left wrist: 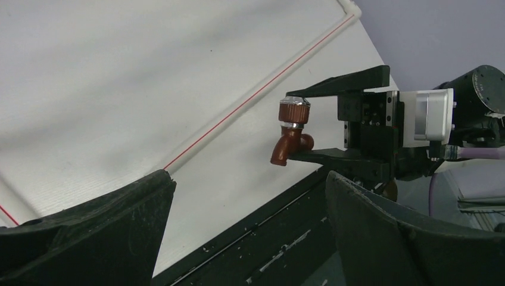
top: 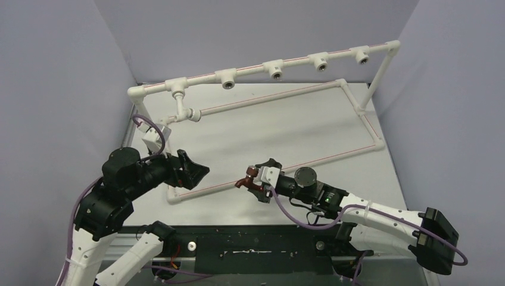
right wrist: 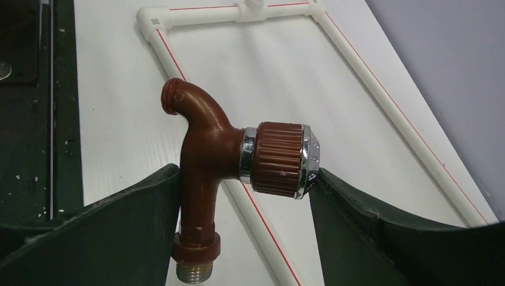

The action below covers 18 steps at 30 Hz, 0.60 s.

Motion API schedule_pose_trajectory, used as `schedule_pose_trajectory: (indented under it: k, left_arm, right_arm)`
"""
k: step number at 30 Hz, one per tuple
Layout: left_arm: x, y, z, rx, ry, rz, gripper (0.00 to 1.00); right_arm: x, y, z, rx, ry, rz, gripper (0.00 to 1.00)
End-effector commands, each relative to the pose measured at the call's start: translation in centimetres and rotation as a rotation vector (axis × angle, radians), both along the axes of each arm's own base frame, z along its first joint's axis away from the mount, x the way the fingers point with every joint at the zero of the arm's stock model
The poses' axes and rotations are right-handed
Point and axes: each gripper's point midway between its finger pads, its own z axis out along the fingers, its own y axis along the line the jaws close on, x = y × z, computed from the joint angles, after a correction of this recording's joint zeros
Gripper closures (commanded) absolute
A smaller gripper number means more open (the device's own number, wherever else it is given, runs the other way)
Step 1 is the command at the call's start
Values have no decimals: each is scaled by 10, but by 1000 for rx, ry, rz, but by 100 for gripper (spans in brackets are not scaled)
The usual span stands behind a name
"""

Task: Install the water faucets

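My right gripper (top: 253,179) is shut on the reddish-brown faucet (top: 245,179) and holds it above the table near the pipe frame's front rail. In the right wrist view the faucet (right wrist: 205,149) sits between the fingers of the right gripper (right wrist: 244,179): its body is against one finger, its silvery knob cap against the other, and its threaded end points toward the camera. My left gripper (top: 199,171) is open and empty, just left of the faucet. The left wrist view shows its spread jaws (left wrist: 250,232) facing the faucet (left wrist: 292,134). A white faucet (top: 181,110) hangs from the frame's leftmost tee.
The white pipe frame (top: 298,89) lies on the white table, with a raised top rail carrying several open tee sockets (top: 275,71). A small white box on a purple cable (top: 152,138) sits on my left arm. Grey walls close in the sides.
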Motion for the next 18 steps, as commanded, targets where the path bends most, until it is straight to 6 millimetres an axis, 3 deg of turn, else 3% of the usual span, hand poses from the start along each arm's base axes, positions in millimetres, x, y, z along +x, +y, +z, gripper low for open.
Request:
schedule_pose_trajectory:
  k: [1,7,18]
  left_arm:
    - [-5,-22,1,-41,0,-132,3]
    - [-9,-33,-18,-54,63,-192,3]
    - [-24,-64,-37,-151,115,-398,3]
  right_arm:
    - [-7,28,53,63,-215,138,72]
    - [-25,50,64,60,-328,257,71]
    - [-52,79,91,133,-395,432,71]
